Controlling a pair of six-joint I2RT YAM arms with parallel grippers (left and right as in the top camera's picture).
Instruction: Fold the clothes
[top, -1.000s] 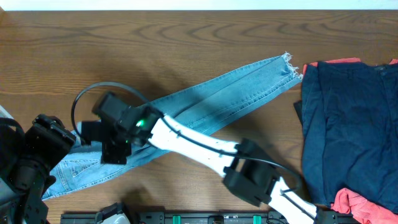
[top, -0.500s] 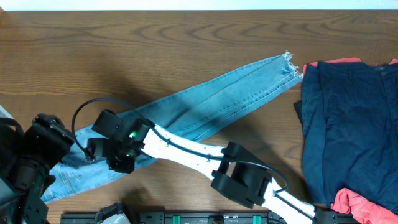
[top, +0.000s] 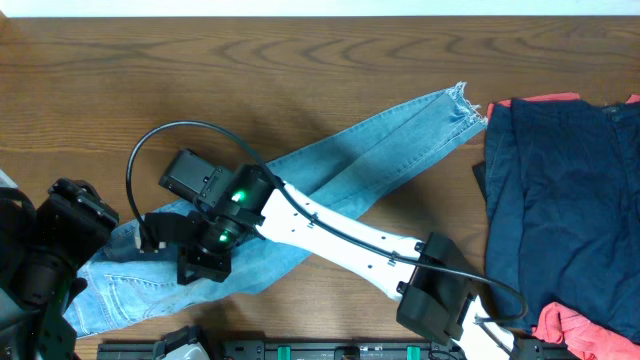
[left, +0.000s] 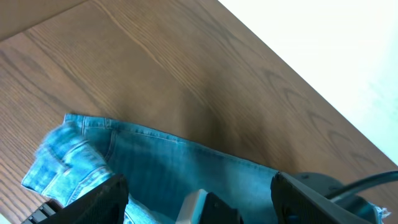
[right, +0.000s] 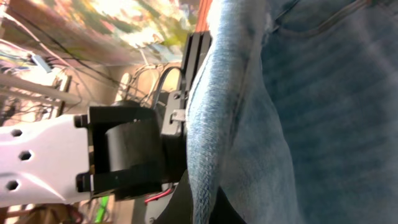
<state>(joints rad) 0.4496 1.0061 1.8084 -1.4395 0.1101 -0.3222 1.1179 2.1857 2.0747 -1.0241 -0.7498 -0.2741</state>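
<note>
Plainly, the weak point is the grip. The right pincer (top: 158, 238) is closed on a raised ridge of denim near the waist end of the jeans (top: 370, 155), and the right wrist view shows only a narrow fold running between its fingers. If that fold is a single layer, I judge that a lift would raise the top cloth and leave the rest lying, spoiling the fold, and a quick pull could let the ridge slide out altogether. The long legs lie diagonally across the table (top: 300, 60), with the frayed hem (top: 462, 98) just beside the navy garment (top: 565, 190) and coral-red cloth (top: 565, 322) at the right. A drag could twist them or disturb that pile. The left arm (top: 60, 245) is close by too, so the arms could bump.

The right arm (top: 340, 235) stretches low from the near right edge across the jeans, its cable (top: 140, 165) looping above the wrist. The left pincer (left: 202, 190) hangs over the waist end with its fingers spread wide, holding nothing.
</note>
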